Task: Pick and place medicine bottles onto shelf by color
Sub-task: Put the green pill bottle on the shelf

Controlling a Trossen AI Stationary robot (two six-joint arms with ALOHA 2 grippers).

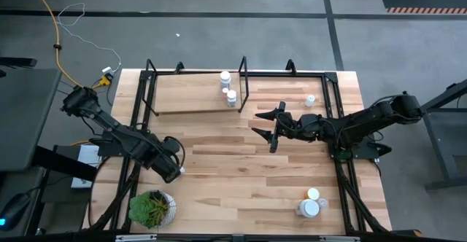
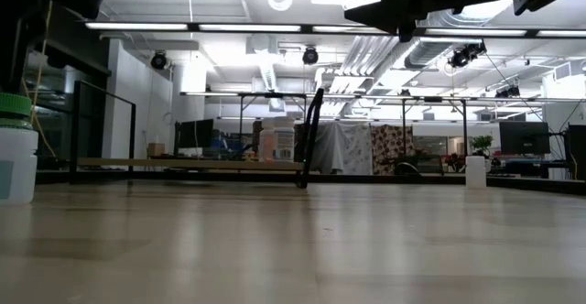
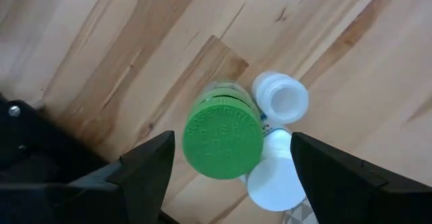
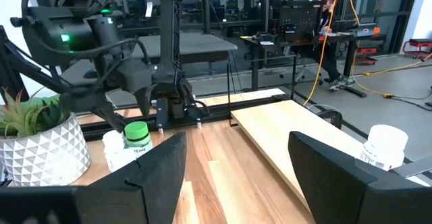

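- Workshop floor, grey and marked with dark lines, surrounds a light-wood table framed by black rods; desks, monitors and ceiling lights fill the room behind it in the low view.
- The shelf, a pale plank inside black posts, sits along the table's far edge on the left half, with three white bottles standing at its right end.
- The left arm reaches in from the table's left edge, its wrist pointing straight down near the potted plant.
- The right arm stretches from the right edge toward the table's middle, held level above the wood.
- The left gripper hangs with its fingers spread on either side of the green-capped bottle, not touching it; two white bottles crowd right against that bottle.
- The right gripper is spread wide and holds nothing, hovering just off the shelf's right end.
- One white bottle stands alone near the far right corner.
- Two more bottles stand close together near the front right corner.
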